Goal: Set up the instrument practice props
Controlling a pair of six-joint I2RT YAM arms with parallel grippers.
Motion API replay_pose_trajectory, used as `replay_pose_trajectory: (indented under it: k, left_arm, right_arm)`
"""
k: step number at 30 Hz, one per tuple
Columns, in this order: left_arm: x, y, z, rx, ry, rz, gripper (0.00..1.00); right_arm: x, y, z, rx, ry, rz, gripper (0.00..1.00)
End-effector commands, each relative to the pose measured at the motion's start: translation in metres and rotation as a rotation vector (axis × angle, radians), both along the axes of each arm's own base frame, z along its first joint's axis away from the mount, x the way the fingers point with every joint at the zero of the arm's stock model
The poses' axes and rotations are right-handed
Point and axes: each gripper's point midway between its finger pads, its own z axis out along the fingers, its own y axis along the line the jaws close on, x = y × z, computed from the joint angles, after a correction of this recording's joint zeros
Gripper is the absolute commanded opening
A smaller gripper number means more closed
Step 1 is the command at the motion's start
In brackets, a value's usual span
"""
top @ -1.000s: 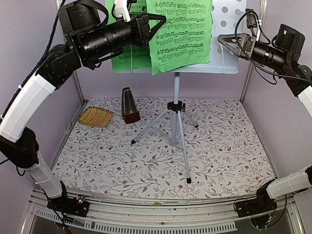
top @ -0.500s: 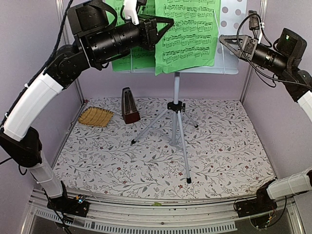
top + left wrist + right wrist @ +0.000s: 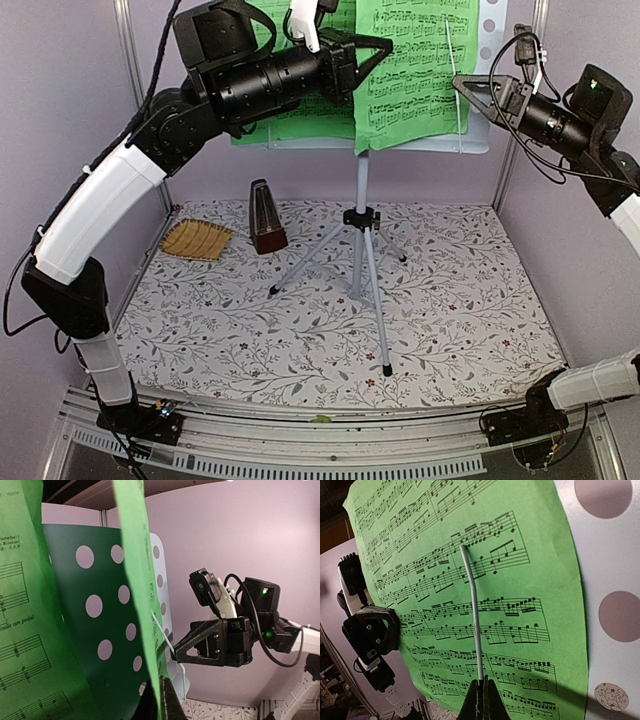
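Note:
The pale blue perforated music stand stands at the back on silver tripod legs. The green sheet-music booklet lies open on it. My left gripper is shut on the edge of a green page, lifted off the desk and standing edge-on. My right gripper is shut on the stand's thin white wire page holder, which lies across the printed page. The dark reddish-brown pyramid metronome stands on the floor, left of the tripod.
A tan woven straw mat lies at the back left of the floral table cover. Purple walls and metal posts enclose both sides. The tripod legs spread over the middle. Each gripper shows in the other's wrist view, close together.
My left gripper has swung right along the stand with the green page, carrying it toward the right side. My right gripper has stayed on the wire holder, barely shifting.

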Motion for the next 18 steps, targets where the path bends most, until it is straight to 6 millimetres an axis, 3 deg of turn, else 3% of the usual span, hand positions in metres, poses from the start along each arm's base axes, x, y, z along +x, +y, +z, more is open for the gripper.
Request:
replay_pose_trajectory:
  k: [1,9,18]
  left_arm:
    - [-0.004,-0.003,0.013,-0.026,-0.065,-0.033,0.00]
    - [-0.001,-0.015,0.008,-0.006,-0.100,-0.056,0.00]
    - [0.009,-0.014,0.005,0.005,-0.115,-0.051,0.00]
  right_arm:
    - [-0.018,-0.004,0.013,0.027,-0.044,0.032,0.00]
    - [-0.020,-0.005,0.009,0.031,-0.036,0.035,0.00]
    - [-0.024,-0.008,0.006,0.039,-0.043,0.027,0.00]
